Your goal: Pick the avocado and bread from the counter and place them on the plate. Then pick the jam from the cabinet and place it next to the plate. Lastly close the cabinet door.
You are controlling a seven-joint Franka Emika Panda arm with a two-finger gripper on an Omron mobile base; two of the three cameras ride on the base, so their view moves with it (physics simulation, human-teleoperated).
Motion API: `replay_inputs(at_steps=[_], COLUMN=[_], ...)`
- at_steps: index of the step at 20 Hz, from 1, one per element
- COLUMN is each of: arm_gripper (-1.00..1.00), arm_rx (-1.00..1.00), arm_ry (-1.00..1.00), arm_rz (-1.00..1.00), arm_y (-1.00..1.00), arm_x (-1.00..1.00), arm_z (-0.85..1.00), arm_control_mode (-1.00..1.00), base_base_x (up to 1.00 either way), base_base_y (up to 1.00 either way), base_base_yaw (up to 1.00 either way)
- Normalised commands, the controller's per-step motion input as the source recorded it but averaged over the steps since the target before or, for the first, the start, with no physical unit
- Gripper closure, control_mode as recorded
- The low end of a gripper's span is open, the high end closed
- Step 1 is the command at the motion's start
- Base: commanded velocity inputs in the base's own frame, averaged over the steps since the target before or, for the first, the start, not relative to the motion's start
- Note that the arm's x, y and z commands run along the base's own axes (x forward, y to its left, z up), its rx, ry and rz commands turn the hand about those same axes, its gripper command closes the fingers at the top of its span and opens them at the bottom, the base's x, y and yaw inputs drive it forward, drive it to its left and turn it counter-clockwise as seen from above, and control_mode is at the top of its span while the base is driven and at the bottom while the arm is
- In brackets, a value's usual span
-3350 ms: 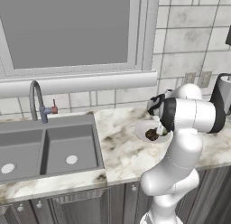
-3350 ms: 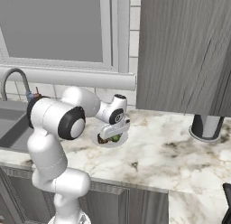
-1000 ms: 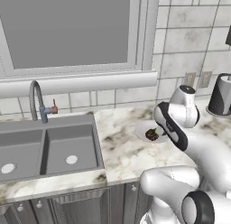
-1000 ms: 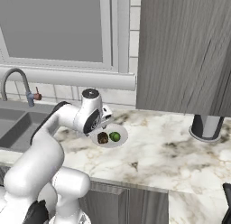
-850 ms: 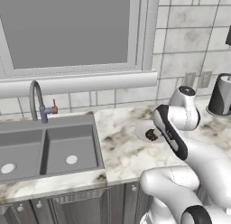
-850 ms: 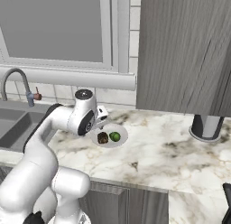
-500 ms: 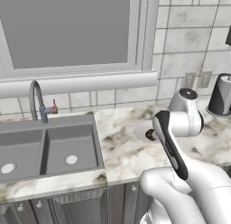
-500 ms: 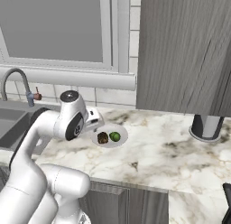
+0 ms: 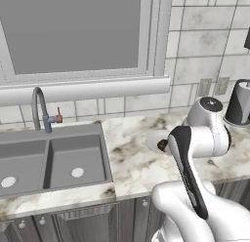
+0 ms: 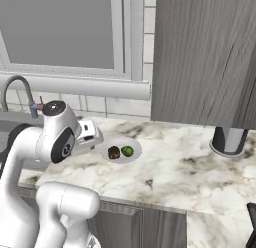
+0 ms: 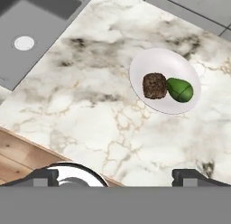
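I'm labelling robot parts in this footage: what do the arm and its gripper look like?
The arm is glossy white with rounded, tubular links, dark grey round caps at the joints and a black band along one link. No loose cables show. The gripper shows two small dark, blocky finger tips at the hand view's bottom edge.

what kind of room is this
A simulated home kitchen, by the look of it: a grey double-basin sink with a curved metal faucet, a marbled stone counter, and a white round plate holding food.
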Motion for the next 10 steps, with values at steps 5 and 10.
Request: replay_inputs(at_steps=[5,10], arm_gripper=[-1.00,-1.00], arm_rx=[0.00,0.00], arm_ry=[-0.02,-0.05], arm_rz=[-0.04,-0.04], arm_y=[0.29,0.19], arm_x=[-0.53,-0.54], arm_z=[0.41,0.36], arm_control_mode=[-1.00,-1.00], base_base_x=[0.00,0.00], base_base_y=[0.00,0.00], base_base_yaw=[0.00,0.00])
